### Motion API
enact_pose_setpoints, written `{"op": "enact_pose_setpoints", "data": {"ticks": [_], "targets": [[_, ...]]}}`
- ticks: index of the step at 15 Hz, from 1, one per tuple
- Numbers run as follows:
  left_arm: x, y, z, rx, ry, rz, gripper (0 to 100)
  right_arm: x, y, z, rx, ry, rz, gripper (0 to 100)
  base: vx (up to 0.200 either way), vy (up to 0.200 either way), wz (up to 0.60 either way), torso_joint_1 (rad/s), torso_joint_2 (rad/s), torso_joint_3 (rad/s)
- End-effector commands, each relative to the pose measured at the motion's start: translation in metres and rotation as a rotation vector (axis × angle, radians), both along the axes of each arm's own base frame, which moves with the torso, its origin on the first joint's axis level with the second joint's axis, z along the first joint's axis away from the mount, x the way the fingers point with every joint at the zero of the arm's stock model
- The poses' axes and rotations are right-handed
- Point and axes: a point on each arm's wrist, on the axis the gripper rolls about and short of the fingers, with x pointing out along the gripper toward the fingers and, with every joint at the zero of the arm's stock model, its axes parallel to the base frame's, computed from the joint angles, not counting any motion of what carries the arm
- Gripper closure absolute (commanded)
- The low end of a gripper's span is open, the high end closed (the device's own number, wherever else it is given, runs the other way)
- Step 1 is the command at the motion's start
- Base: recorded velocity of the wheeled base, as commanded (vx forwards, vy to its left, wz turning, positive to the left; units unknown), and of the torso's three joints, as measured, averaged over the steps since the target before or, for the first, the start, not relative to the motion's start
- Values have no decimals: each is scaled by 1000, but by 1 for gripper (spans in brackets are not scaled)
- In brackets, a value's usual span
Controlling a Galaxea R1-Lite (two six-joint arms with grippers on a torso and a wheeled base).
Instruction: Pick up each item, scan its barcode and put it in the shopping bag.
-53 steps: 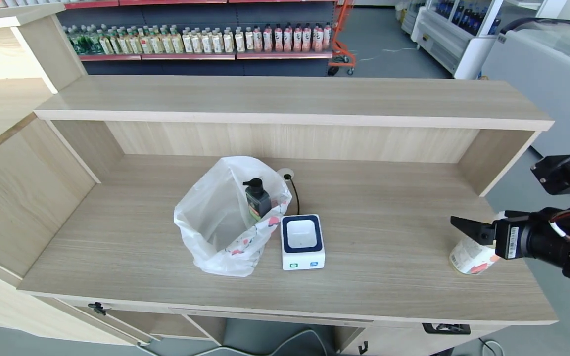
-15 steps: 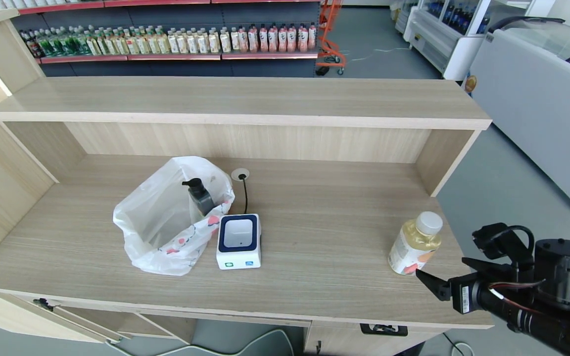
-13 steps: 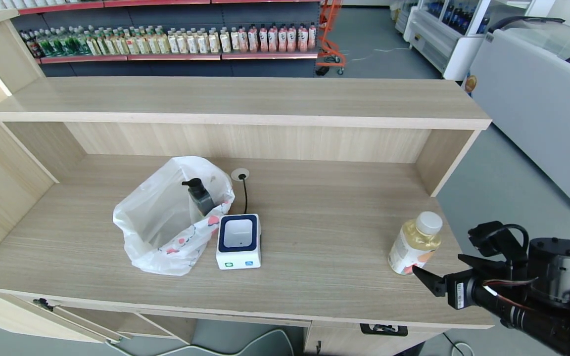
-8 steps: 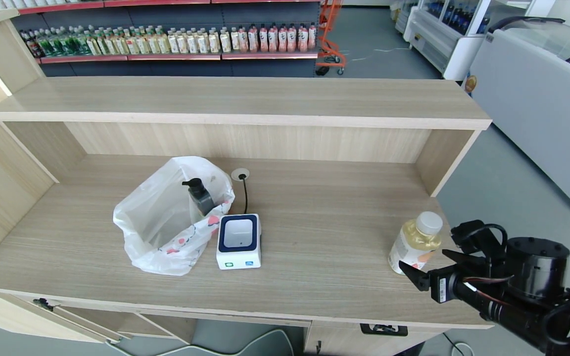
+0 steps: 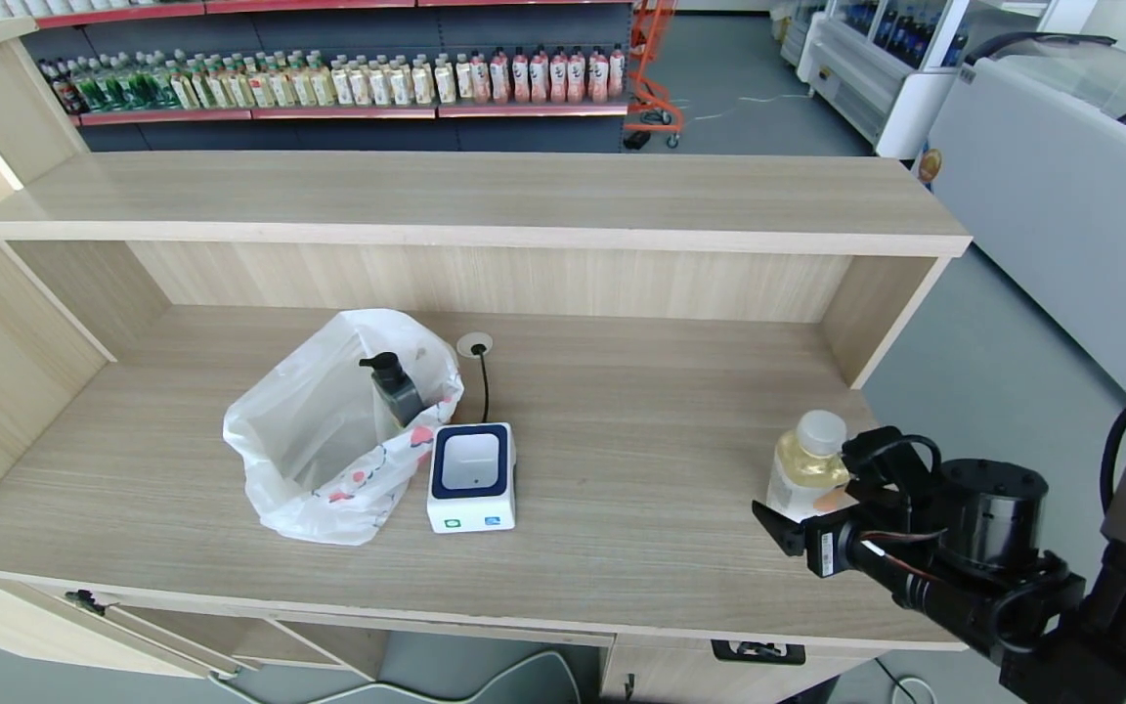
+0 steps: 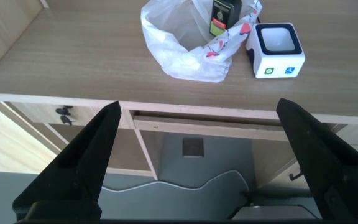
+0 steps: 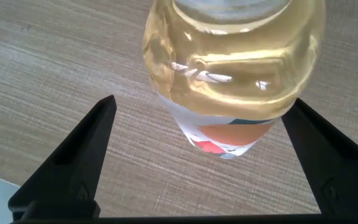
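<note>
A clear bottle of yellow drink [image 5: 801,467] with a white cap stands near the counter's right end. My right gripper [image 5: 807,504] is open and straddles its lower part. In the right wrist view the bottle [image 7: 229,74] sits between the two dark fingers [image 7: 73,165], close to the right-hand one. The white shopping bag [image 5: 314,440] stands left of centre with a dark pump bottle [image 5: 395,386] in it. The white scanner [image 5: 471,476] sits against the bag's right side. My left gripper [image 6: 197,162] is open and holds nothing, above and in front of the counter's front edge, facing the bag [image 6: 185,46] and scanner [image 6: 278,50].
A raised ledge [image 5: 465,196] runs along the back of the counter, with a side wall [image 5: 881,313] just behind the bottle. A black cable [image 5: 485,386] runs from a grommet to the scanner. Bare counter [image 5: 641,460] lies between scanner and bottle.
The head camera swung right early on. Since then my right gripper has moved in until its fingers flank the bottle, which has shifted slightly left.
</note>
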Motion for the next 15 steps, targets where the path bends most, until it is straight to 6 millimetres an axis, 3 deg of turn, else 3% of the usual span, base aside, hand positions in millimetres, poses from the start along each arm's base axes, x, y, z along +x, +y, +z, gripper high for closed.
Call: {"op": "enact_pose_setpoints", "data": {"ticks": [1, 13, 14, 15], "targets": [[0, 0, 0, 0, 2, 0, 0, 5, 3, -10, -8, 13, 6, 0, 0, 0, 0, 0, 0, 0], [0, 0, 0, 0, 2, -2, 0, 12, 1, -4, -12, -51, 2, 0, 0, 0, 0, 0, 0, 0], [0, 0, 0, 0, 0, 0, 0, 13, 0, -5, -12, -47, 0, 100, 0, 0, 0, 0, 0, 0], [0, 0, 0, 0, 0, 0, 0, 14, -1, -6, -15, -48, -5, 100, 0, 0, 0, 0, 0, 0]]}}
